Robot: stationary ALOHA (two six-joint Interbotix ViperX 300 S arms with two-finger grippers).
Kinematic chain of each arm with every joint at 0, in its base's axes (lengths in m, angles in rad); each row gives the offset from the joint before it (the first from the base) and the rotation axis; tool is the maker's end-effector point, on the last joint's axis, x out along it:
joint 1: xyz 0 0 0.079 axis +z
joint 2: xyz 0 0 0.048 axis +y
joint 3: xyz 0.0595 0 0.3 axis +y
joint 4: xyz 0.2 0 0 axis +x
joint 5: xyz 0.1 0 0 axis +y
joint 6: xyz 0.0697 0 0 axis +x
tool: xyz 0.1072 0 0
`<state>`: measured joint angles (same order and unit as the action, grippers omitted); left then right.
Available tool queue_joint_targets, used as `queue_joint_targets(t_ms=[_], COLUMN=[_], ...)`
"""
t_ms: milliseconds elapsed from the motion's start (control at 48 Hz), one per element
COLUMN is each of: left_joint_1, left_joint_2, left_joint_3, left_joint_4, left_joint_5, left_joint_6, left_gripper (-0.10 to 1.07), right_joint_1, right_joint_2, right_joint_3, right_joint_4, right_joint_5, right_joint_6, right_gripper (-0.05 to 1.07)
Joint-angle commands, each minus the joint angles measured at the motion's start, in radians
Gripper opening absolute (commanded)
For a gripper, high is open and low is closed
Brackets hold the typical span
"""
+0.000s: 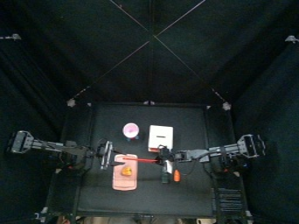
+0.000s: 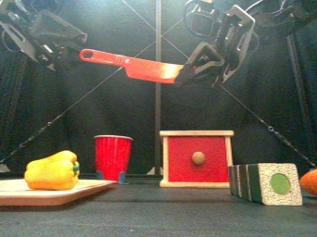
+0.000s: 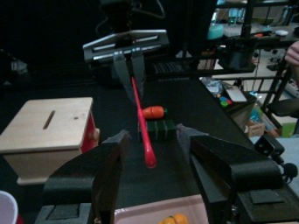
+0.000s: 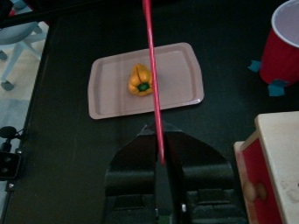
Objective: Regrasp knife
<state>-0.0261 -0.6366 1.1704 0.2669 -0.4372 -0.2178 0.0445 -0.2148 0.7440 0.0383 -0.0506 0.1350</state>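
The red knife (image 2: 143,65) hangs level, high above the table, and my right gripper (image 2: 196,65) is shut on its broad blade end. In the right wrist view the knife (image 4: 151,61) runs straight out from the right gripper (image 4: 160,140). My left gripper (image 3: 152,144) is open, with the knife's (image 3: 140,114) free handle end reaching in between its jaws, which stand apart from it. From above, the knife (image 1: 140,160) spans the gap between the left gripper (image 1: 107,157) and the right gripper (image 1: 165,160).
Below the knife a yellow pepper (image 2: 52,171) lies on a pinkish cutting board (image 2: 37,192) at the front left. A red cup (image 2: 113,155) and a wooden box with a red front (image 2: 196,159) stand behind. A green-spotted block (image 2: 266,182) is at the right.
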Motion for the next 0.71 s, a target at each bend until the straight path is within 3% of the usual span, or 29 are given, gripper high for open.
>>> queue_joint_targets(t_ms=[0, 312, 688], left_joint_1=[0.0, 0.006, 0.002], left_joint_2=[0.026, 0.046, 0.055], left_joint_3=[-0.023, -0.037, -0.046], left_joint_4=[-0.005, -0.069, -0.114], left_joint_5=[-0.009, -0.008, -0.008], left_joint_6=[0.002, -0.002, 0.0], left_gripper=[0.86, 0.85, 0.71], right_joint_1=[0.0, 0.0, -0.005], right_joint_2=[-0.017, -0.017, -0.017], right_joint_3=[-0.025, -0.026, -0.028], right_joint_4=[0.0, 0.0, 0.002], right_joint_5=[-0.005, -0.006, -0.006], right_joint_6=[-0.002, -0.002, 0.0], right_gripper=[0.33, 0.33, 0.33])
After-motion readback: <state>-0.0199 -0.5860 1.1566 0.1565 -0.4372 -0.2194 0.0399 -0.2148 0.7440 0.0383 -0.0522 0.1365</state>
